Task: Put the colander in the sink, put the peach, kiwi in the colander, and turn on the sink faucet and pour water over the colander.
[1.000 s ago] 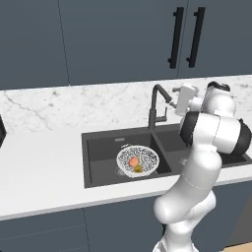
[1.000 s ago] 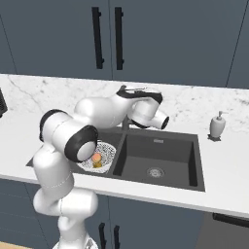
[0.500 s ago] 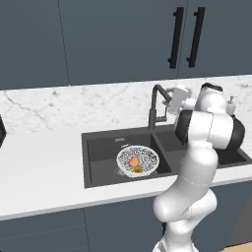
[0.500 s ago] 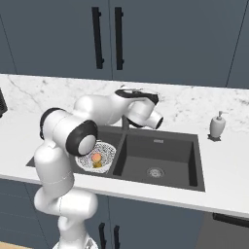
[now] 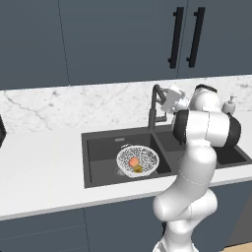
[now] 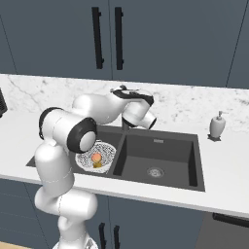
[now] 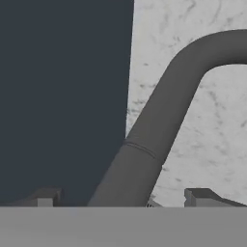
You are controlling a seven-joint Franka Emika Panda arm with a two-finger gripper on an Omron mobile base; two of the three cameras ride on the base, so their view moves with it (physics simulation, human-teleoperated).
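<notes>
Since the colander (image 5: 138, 160) (peach and kiwi inside) already sits in the sink's (image 5: 101, 142) left basin, everything hinges on the sink faucet (image 7: 159, 130): its neck runs straight between the wide-open, empty pincer (image 7: 130, 197) tips.

round perforated mesh colander (image 5: 138, 160): white-silver, speckled with holes
small round peach (image 5: 133, 161): orange-pink
small rounded kiwi (image 5: 139, 169): olive-brown
rectangular double-basin sink (image 6: 194, 168): dark charcoal
tall gooseneck metal faucet (image 7: 149, 140): dark grey, right before the claw
stone counter (image 5: 39, 167): white
backsplash (image 6: 185, 102): white marble, grey veins
cabinet doors (image 6: 170, 44): slate blue, black handles
soap dispenser (image 6: 217, 125): white
</notes>
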